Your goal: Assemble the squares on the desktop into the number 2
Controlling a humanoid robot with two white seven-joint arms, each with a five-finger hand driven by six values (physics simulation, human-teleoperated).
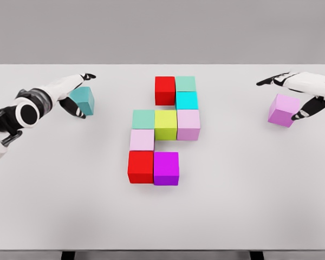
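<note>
Several coloured cubes form a stepped figure mid-table: a red cube [164, 90] and a mint cube [185, 83] on top, a cyan cube [187, 100] below the mint one, then a row of a mint cube [143, 118], a lime cube [166, 124] and a pink cube [188, 124]. Lower down sit a pale pink cube [142, 140], a red cube [141, 166] and a magenta cube [166, 168]. My left hand [78, 95] is open around a tilted teal cube [83, 100] at the far left. My right hand [292, 97] is open at a tilted violet cube [283, 110] at the far right.
The white table [244, 189] reaches from edge to edge, with its front edge near the bottom of the view. Both outer cubes are well apart from the central figure, with bare tabletop between them and it.
</note>
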